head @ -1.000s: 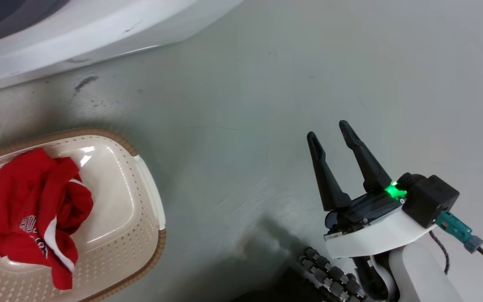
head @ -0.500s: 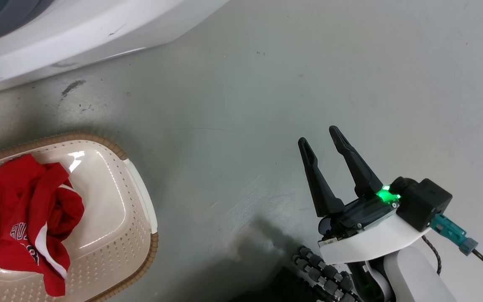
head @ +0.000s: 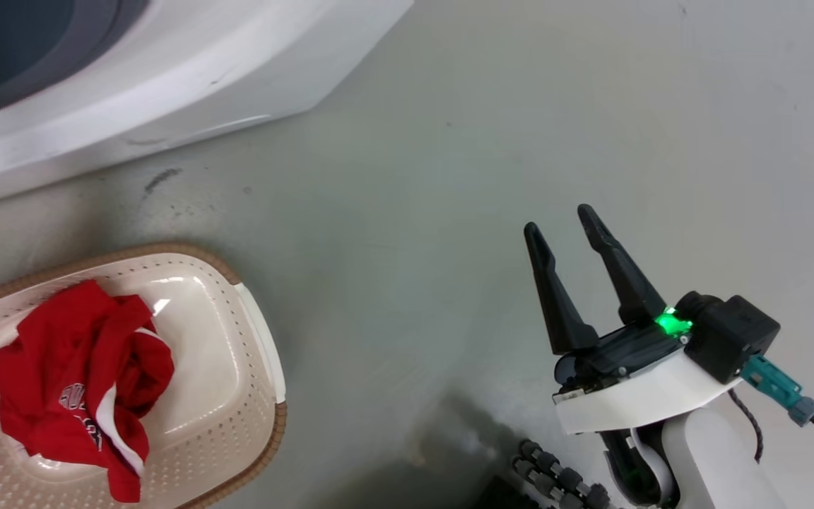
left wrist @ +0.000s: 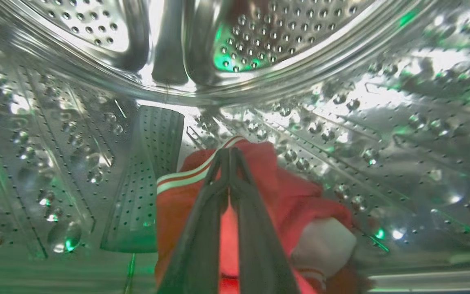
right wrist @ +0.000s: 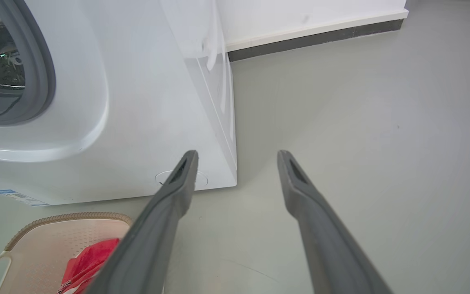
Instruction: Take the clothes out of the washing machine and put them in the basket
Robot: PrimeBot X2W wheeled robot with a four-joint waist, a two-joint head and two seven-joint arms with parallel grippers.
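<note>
The red garment (left wrist: 284,192) is soft and crumpled, with a band of white and red stripes along one edge and a white patch on its near right side. It lies on the floor of the washing machine's steel drum (left wrist: 341,122), just right of a perforated lifter rib (left wrist: 149,179). The left gripper (left wrist: 229,152) reaches into the drum. Its two dark fingers are pressed together along their upper length and their tips meet on the fabric right beside the striped band, pinching the cloth. More of the garment spreads to either side of the fingers and beneath them.

A second red garment (head: 61,375), bunched up with white trim and a small printed logo, sits in the left part of the cream perforated basket (head: 223,438). The basket has a brown woven-look rim and stands on the grey floor (head: 414,212) at the near left, in front of the white washing machine (head: 202,63).

The right gripper (head: 557,219) hangs above bare floor well to the right of the basket. Its fingers are spread apart and empty, pointing away toward the far side and tilted slightly left. A green light (head: 672,323) glows at the base of the fingers. The pale forearm rises from the near right corner.
</note>
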